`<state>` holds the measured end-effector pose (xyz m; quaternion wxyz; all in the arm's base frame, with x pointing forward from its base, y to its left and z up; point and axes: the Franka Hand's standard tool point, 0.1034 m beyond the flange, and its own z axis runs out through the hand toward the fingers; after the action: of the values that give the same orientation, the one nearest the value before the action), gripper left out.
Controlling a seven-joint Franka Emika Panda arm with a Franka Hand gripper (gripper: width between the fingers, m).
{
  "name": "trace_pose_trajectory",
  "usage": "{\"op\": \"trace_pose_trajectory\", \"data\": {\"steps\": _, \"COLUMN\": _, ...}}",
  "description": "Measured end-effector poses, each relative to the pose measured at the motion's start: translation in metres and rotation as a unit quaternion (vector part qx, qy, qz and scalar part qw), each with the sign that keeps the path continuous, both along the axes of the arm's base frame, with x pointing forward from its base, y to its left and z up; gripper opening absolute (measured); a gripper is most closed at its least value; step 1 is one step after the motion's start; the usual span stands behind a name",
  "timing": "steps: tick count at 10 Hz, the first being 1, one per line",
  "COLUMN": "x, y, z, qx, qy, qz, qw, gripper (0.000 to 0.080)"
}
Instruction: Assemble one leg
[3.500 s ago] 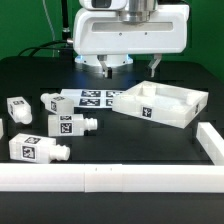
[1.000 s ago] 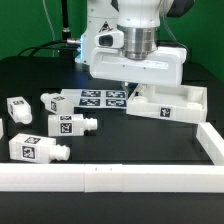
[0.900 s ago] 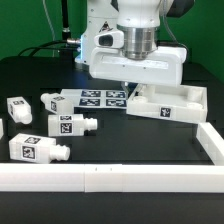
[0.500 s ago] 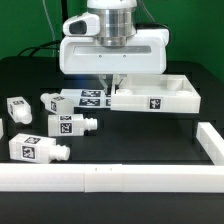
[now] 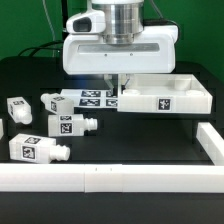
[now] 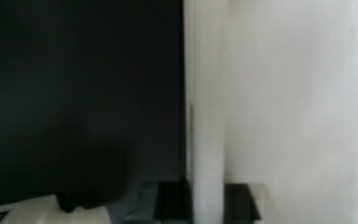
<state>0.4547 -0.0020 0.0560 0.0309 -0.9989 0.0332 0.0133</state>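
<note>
Judging by how things lie, the step in hand is the placing of the square panel (image 5: 165, 96), not yet the leg itself. The hand (image 5: 118, 86) comes from above, and its two fingers are closed almost fully on the thin raised rim of the panel, at the corner toward the exterior view's left. In the wrist view the white rim runs straight between the dark fingertips (image 6: 158, 198). The panel hangs just over the bench.

All legs lie loose on the exterior view's left, well apart from the hand. The nearest leg (image 5: 64, 126) lies on its side, its peg toward the panel; the other legs (image 5: 18, 108) lie around it. No leg is joined to the panel.

The next move, I think, calls for setting the panel flat, opening the hand, then going to one leg. The marker board (image 5: 92, 97) lies just beside the held corner, so a low panel could scrape it. The white rail (image 5: 100, 178) closes the near side of the bench and limits the room.
</note>
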Motion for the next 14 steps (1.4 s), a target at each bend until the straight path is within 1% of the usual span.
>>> {"op": "trace_pose_trajectory", "data": {"steps": 1, "x": 0.008, "y": -0.020, "z": 0.003, "qx": 0.005, "qy": 0.020, "qz": 0.013, "qw": 1.000, "gripper": 0.0055}}
{"op": "trace_pose_trajectory", "data": {"steps": 2, "x": 0.032, "y": -0.036, "z": 0.006, "qx": 0.005, "qy": 0.030, "qz": 0.010, "qw": 0.999, "gripper": 0.0055}}
{"op": "trace_pose_trajectory", "data": {"steps": 3, "x": 0.061, "y": -0.045, "z": 0.004, "qx": 0.003, "qy": 0.032, "qz": 0.017, "qw": 0.999, "gripper": 0.0055}}
{"op": "trace_pose_trajectory", "data": {"steps": 4, "x": 0.074, "y": -0.042, "z": 0.000, "qx": 0.004, "qy": 0.047, "qz": -0.026, "qw": 0.999, "gripper": 0.0055}}
{"op": "trace_pose_trajectory", "data": {"steps": 5, "x": 0.074, "y": -0.032, "z": -0.003, "qx": 0.002, "qy": 0.055, "qz": -0.051, "qw": 0.997, "gripper": 0.0055}}
{"op": "trace_pose_trajectory", "data": {"steps": 6, "x": 0.073, "y": -0.033, "z": -0.003, "qx": 0.004, "qy": 0.053, "qz": -0.027, "qw": 0.998, "gripper": 0.0055}}
{"op": "trace_pose_trajectory", "data": {"steps": 8, "x": 0.073, "y": -0.033, "z": -0.006, "qx": 0.003, "qy": 0.055, "qz": -0.026, "qw": 0.998, "gripper": 0.0055}}
{"op": "trace_pose_trajectory", "data": {"steps": 9, "x": 0.078, "y": -0.030, "z": -0.012, "qx": -0.002, "qy": 0.056, "qz": -0.015, "qw": 0.998, "gripper": 0.0055}}
{"op": "trace_pose_trajectory", "data": {"steps": 11, "x": 0.109, "y": -0.027, "z": -0.022, "qx": -0.003, "qy": 0.061, "qz": -0.018, "qw": 0.998, "gripper": 0.0055}}
{"op": "trace_pose_trajectory", "data": {"steps": 12, "x": 0.122, "y": -0.022, "z": -0.022, "qx": -0.005, "qy": 0.059, "qz": -0.024, "qw": 0.998, "gripper": 0.0055}}
{"op": "trace_pose_trajectory", "data": {"steps": 13, "x": 0.130, "y": -0.018, "z": -0.017, "qx": -0.003, "qy": 0.062, "qz": -0.028, "qw": 0.998, "gripper": 0.0055}}
{"op": "trace_pose_trajectory", "data": {"steps": 14, "x": 0.131, "y": -0.019, "z": -0.017, "qx": -0.004, "qy": 0.060, "qz": -0.027, "qw": 0.998, "gripper": 0.0055}}
